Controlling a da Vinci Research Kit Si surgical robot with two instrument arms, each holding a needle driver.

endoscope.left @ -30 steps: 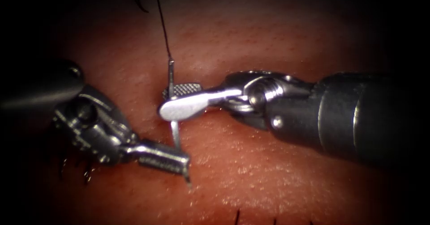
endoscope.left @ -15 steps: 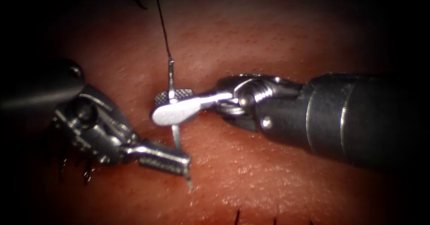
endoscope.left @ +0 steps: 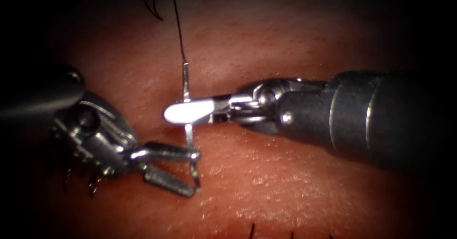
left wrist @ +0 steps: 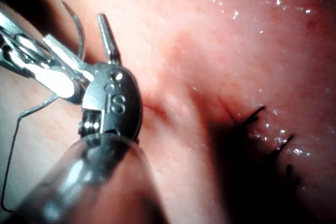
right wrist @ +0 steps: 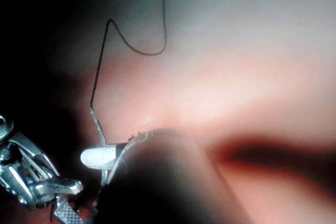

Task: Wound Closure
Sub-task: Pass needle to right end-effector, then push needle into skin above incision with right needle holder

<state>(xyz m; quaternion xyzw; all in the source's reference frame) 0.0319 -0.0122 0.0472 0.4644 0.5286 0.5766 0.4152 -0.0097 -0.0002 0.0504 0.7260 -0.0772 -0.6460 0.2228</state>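
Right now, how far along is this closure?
Done: stitches lie across the cut. In hand: right hand shut on the needle toward its thread end, clear of the tissue; left hand open around its tip. Left: the cut by the hands looks unstitched.

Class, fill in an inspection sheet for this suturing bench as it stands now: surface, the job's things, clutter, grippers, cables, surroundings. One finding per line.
Surface: tissue, moist and glistening, with a dark crease behind the right tool.
Job's things: needle free of the tissue, standing upright; thread runs up from its blunt end.
Clutter: cut ends of thread stick up from earlier stitches beside the left tool.
Grippers: right tool jaws shut on the needle near its thread end; left tool jaws open around the needle near its point, holding nothing.
Cables: nothing seen.
Surroundings: dark beyond the lit tissue.
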